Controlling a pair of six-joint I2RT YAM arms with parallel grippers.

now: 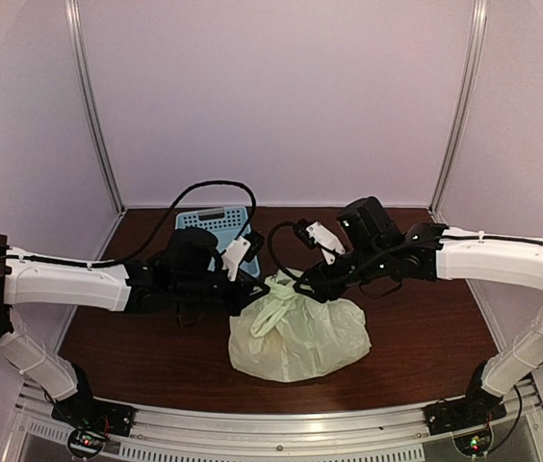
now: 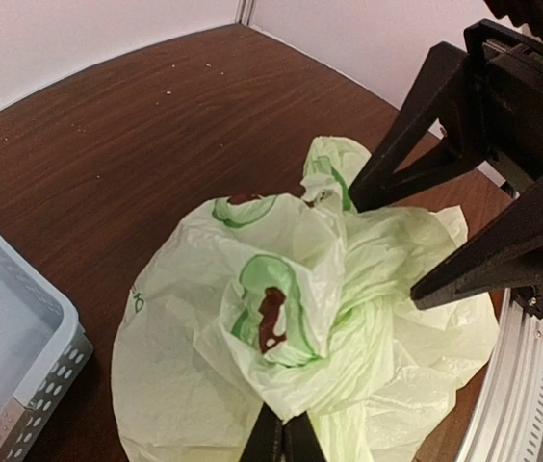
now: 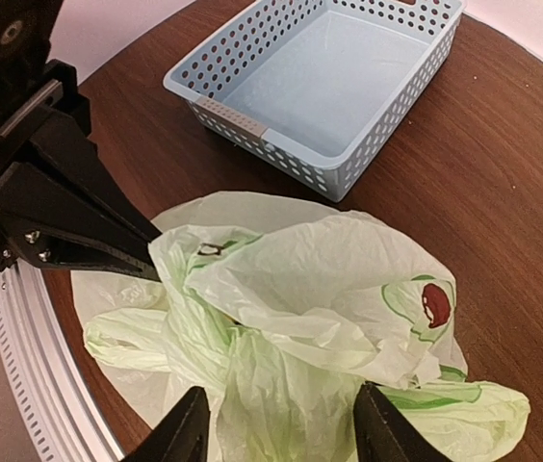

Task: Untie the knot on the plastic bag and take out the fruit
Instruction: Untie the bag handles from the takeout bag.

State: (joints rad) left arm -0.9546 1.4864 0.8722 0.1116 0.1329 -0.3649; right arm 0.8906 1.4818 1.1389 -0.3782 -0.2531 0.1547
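Observation:
The pale yellow-green plastic bag (image 1: 296, 332) sits bulging on the table between both arms. Its knot (image 2: 373, 318) is a twisted bunch at the top of the bag. My left gripper (image 2: 284, 441) is shut on a fold of bag plastic just below the knot. In the right wrist view its black fingers (image 3: 108, 245) reach in from the left and pinch the bag. My right gripper (image 3: 281, 433) stands open, its fingers straddling bunched plastic of the plastic bag (image 3: 310, 308) on the other side of the knot. The fruit is hidden inside the bag.
A light blue perforated basket (image 1: 216, 223) stands behind the bag at the back left, and its inside (image 3: 320, 87) holds nothing. The basket's corner (image 2: 21, 337) lies left of the bag. The metal rail (image 1: 281, 428) runs along the near table edge.

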